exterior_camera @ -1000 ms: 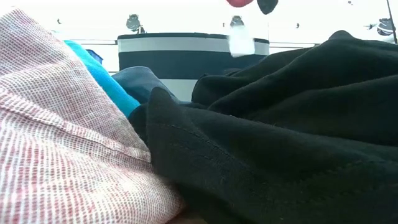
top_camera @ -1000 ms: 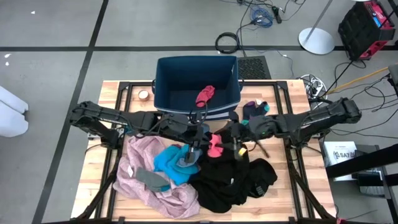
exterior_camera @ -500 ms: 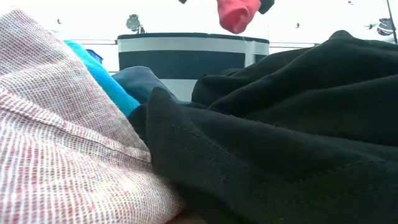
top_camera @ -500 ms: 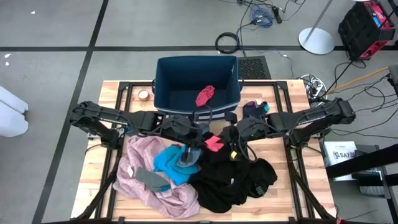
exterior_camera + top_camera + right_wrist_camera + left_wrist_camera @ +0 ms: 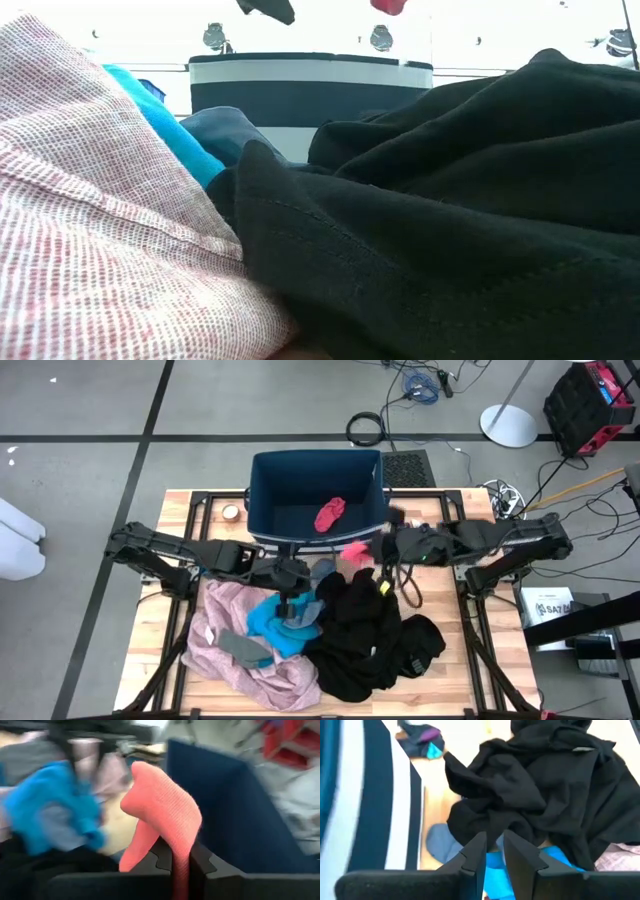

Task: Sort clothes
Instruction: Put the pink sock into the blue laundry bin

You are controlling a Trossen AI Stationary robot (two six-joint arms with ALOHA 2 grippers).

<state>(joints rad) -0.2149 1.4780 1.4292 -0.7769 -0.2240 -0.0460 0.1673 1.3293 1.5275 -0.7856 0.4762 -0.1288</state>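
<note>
- Grey floor (image 5: 90,400) crossed by dark tape lines surrounds a wooden table (image 5: 180,510).
- Coiled cables (image 5: 366,428) lie at 12 o'clock; a white round stand base (image 5: 508,426) at 1 o'clock.

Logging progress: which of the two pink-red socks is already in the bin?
The darker pink-red sock, lying on the dark blue bin floor. The lighter coral sock hangs clamped in the right end effector beside the bin.

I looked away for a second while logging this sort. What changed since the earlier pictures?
The right pincer closed on the pink sock and carried it from over the black clothes toward the blue bin. The left pincer drew back above the teal piece, its fingers parting slightly. The pile, the bin and the red piece inside it stayed put.
</note>
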